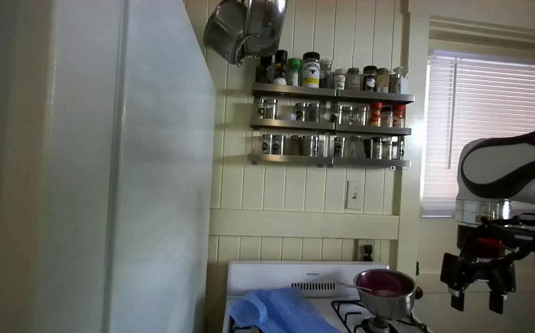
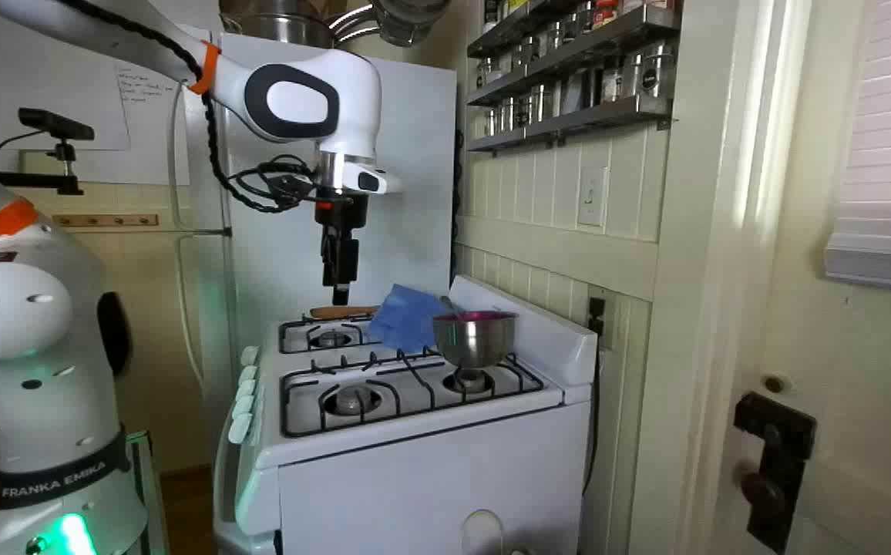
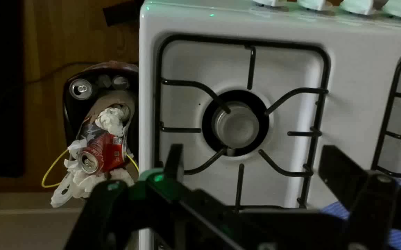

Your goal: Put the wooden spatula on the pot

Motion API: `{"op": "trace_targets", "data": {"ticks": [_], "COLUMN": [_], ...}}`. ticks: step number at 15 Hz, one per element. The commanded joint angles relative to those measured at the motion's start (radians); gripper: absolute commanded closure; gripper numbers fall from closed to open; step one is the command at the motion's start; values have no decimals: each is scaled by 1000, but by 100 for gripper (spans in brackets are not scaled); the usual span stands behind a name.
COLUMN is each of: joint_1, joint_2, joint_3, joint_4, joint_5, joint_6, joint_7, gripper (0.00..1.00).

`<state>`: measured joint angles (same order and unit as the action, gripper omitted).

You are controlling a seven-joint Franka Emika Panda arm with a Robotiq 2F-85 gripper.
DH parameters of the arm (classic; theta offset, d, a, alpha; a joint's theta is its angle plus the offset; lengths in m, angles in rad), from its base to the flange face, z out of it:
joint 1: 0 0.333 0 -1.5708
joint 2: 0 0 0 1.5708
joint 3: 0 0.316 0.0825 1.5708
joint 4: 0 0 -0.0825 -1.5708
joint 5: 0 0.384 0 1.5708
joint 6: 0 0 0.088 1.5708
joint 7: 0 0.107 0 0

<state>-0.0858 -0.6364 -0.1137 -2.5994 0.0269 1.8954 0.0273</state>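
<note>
The wooden spatula (image 2: 344,311) shows as a tan-brown shape lying on the far front burner grate, close to the blue cloth. It does not show in the wrist view. The pot (image 2: 474,341) is silver outside with a dark red inside and stands on a back burner; it also shows in an exterior view (image 1: 388,303). A thin light utensil handle (image 1: 348,286) sticks out over its rim. My gripper (image 1: 476,303) is open and empty, pointing down above the stove, apart from the pot and the spatula. In the wrist view its spread fingers (image 3: 252,159) frame a front burner.
A blue cloth (image 2: 407,317) lies over the far burners and stove top. The stove's back panel (image 1: 304,275) rises behind the pot. A fridge (image 2: 407,177) stands beyond the stove. A bin with cans (image 3: 100,139) is beside the stove. Spice shelves (image 1: 332,127) hang on the wall.
</note>
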Motion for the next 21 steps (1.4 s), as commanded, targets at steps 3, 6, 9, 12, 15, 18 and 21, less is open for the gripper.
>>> {"op": "trace_targets", "data": {"ticks": [3,6,9,12,15,18,21], "joint_1": [-10,-10,-10,22,81,147,193], "joint_2": [2,2,2,11,39,91,178], "joint_3": [8,8,8,29,120,237,326], "joint_4": [2,2,2,15,41,68,120], "joint_5": [5,5,5,37,80,95,95], "joint_6": [-2,-2,-2,30,116,236,352], "joint_7": [-5,-5,-5,-1,61,141,234], "gripper": [0,0,0,0,0,0,0]}}
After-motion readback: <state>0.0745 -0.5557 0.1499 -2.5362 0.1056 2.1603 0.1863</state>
